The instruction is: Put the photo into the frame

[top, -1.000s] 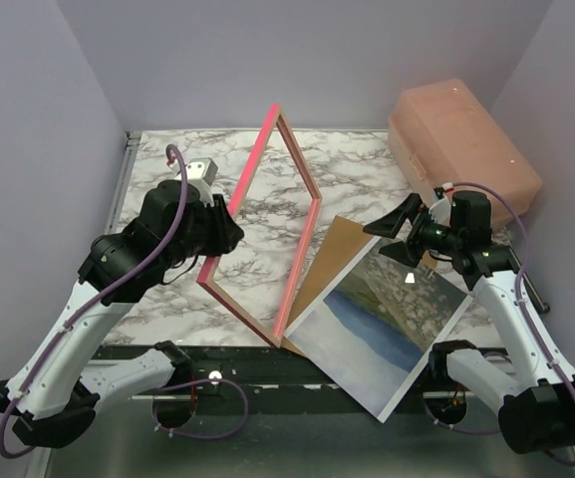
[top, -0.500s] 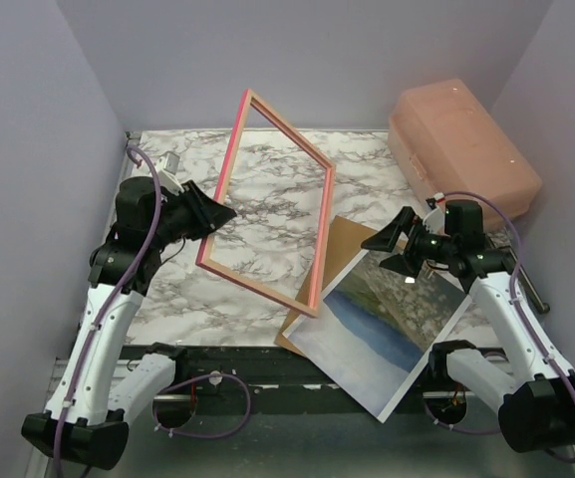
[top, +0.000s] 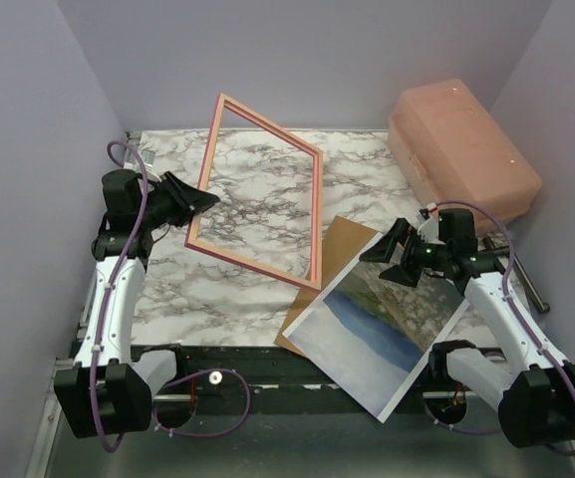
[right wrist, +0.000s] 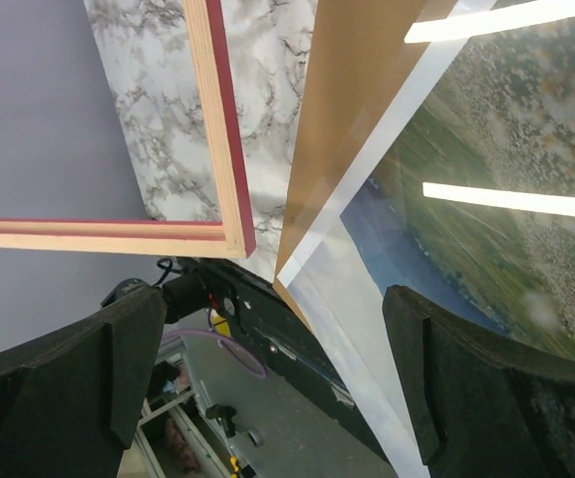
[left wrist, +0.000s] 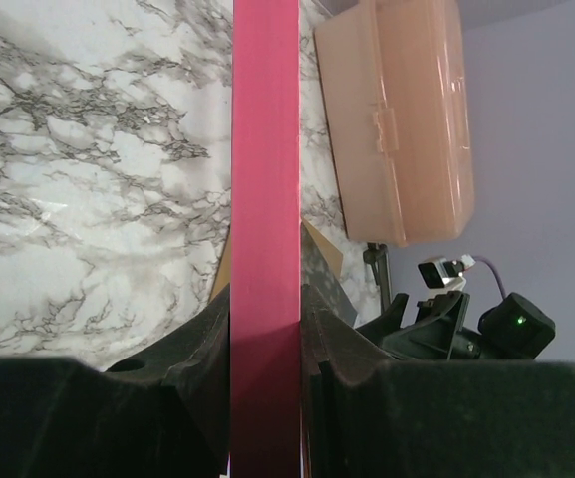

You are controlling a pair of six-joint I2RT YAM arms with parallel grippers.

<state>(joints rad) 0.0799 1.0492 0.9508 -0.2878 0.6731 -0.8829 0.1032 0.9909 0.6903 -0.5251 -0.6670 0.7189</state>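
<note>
My left gripper (top: 198,202) is shut on the left edge of the frame (top: 253,263), which hangs tilted above the marble table with its tan back facing the top camera. In the left wrist view the pink bar of the frame (left wrist: 265,179) runs straight up between the closed fingers (left wrist: 202,358). The photo (top: 382,324) lies face up at the front right, overhanging the table's near edge, on top of the brown backing board (top: 332,254). My right gripper (top: 387,261) hovers open over the photo (right wrist: 486,229), with nothing between its fingers (right wrist: 422,358).
A pink plastic box (top: 461,139) stands at the back right corner, near the right arm. The frame's lower right corner (right wrist: 229,234) sits close to the backing board (right wrist: 352,129). Purple walls close in the marble table (top: 257,204) on three sides.
My left arm has swung back and to the left, carrying the frame and turning it from nearly edge-on to broad side up. The right gripper has dipped slightly towards the photo, still open.
</note>
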